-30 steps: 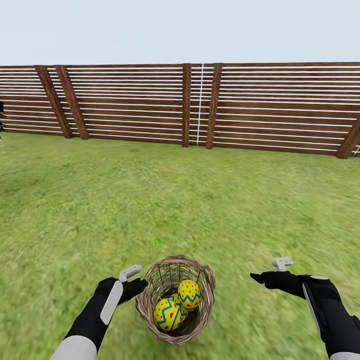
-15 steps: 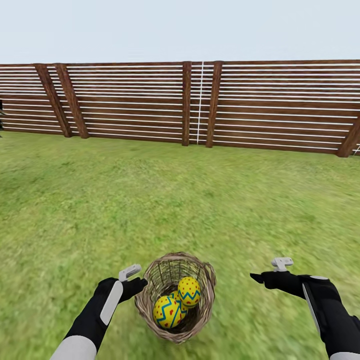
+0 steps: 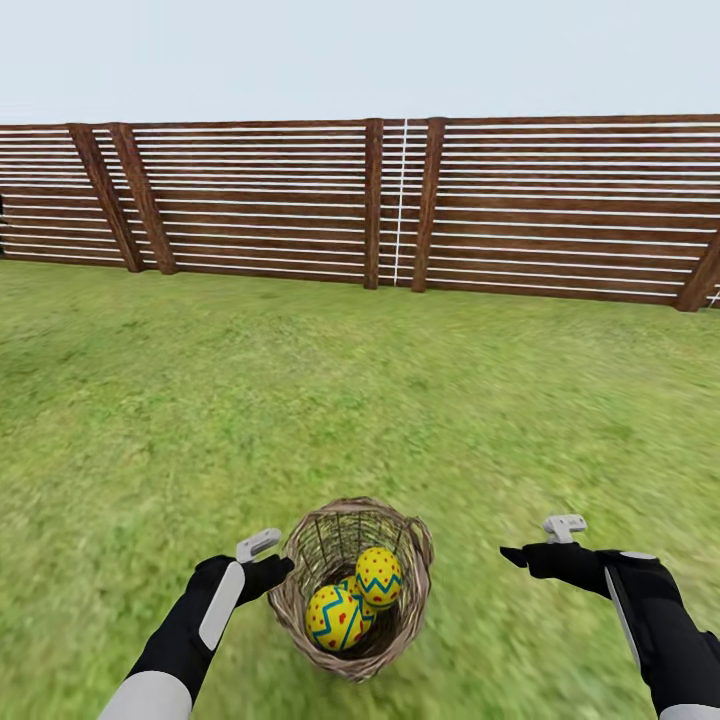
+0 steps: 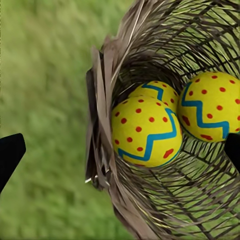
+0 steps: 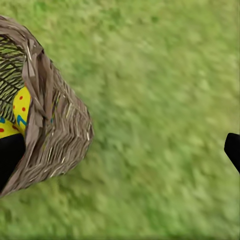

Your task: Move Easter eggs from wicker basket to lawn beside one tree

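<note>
On the grass before me, largest thing first:

Fence (image 3: pixel 400 205): brown horizontal slats on dark posts, running across the far edge of the garden under a pale sky.

Lawn (image 3: pixel 400 400): mottled green, flat, stretching from the fence to my arms.

Wicker basket (image 3: pixel 410 620): low and central in my head view, between my two arms, its mouth open toward me. In my left wrist view its frayed rim (image 4: pixel 100 125) stands between my two dark fingertips; in my right wrist view its woven wall (image 5: pixel 60 135) lies at one side of the grass.

Easter eggs: all in the basket. Two show plainly from my head, one nearer (image 3: pixel 335 618) and one behind it (image 3: pixel 379 577), touching. My left wrist view shows three packed together: the front one (image 4: pixel 145 131), one beside it (image 4: pixel 212 105), one half hidden behind (image 4: pixel 155 91).

Left tool (image 3: pixel 268 570): fingers wide apart, astride the basket's near rim; I cannot tell whether a finger touches the wicker. It holds nothing.

Right tool (image 3: pixel 515 555): fingers (image 5: pixel 232 147) spread wide, empty, over bare grass, well apart from the basket.
</note>
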`<state>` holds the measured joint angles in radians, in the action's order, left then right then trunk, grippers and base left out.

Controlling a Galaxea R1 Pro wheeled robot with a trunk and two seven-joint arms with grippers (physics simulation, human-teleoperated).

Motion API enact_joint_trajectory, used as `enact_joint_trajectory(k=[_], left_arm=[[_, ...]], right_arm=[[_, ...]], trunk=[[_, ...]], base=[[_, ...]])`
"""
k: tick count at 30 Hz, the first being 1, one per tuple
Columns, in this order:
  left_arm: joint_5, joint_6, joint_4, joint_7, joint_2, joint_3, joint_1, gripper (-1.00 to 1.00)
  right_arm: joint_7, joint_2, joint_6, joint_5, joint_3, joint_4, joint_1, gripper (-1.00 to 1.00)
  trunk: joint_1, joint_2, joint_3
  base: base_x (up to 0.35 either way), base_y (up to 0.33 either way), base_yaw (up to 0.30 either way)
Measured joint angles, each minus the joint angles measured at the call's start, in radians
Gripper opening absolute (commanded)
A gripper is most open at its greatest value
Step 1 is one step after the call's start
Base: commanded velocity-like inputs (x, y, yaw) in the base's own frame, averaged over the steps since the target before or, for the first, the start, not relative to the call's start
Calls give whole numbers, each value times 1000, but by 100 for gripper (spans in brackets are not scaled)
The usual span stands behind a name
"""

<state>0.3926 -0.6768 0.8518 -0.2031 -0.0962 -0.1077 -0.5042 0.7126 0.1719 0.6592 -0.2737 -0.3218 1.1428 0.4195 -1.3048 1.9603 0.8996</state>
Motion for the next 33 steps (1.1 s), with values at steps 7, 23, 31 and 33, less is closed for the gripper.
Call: enact_joint_trajectory(k=[7,23,31,33], left_arm=[[0,1,0,0,2,0,0,100],[0,1,0,-1,4,-4,0,100],[0,1,1,-1,2,-3,0,100],[0,1,0,-1,2,-3,0,100]], right_arm=[[0,0,0,0,0,-1,0,100],[131,4,1,9,-1,-3,0,100],[227,-1,-3,-1,-1,-6,0,100],[227,-1,-3,-2,-1,-6,0,100]], trunk=[[-27,49,22],[-88,161,72],[-119,217,97],[-127,231,103]], base=[[0,0,0],[0,0,0],[0,0,0],[0,0,0]])
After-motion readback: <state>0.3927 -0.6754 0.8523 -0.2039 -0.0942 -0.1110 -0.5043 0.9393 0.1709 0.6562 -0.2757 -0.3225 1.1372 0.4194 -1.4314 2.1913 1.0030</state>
